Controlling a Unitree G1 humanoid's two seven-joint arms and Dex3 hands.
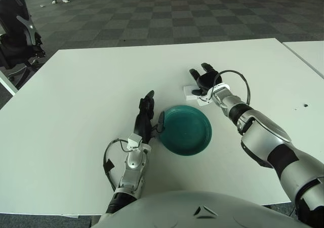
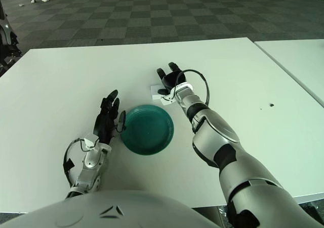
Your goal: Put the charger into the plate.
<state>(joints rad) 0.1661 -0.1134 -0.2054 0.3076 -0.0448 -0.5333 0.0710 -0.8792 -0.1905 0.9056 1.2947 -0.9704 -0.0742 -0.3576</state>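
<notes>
A white charger lies on the white table just behind the teal plate. My right hand is over the charger with its fingers spread, touching or just above it; its palm hides part of the charger. It has not closed on the charger. My left hand shows at the plate's left rim, fingers relaxed and pointing away, holding nothing. The plate holds nothing. In the right eye view the charger shows left of the right hand.
The white table spreads wide around the plate. A second white table stands at the right with a gap between. A black office chair stands off the table's far left corner.
</notes>
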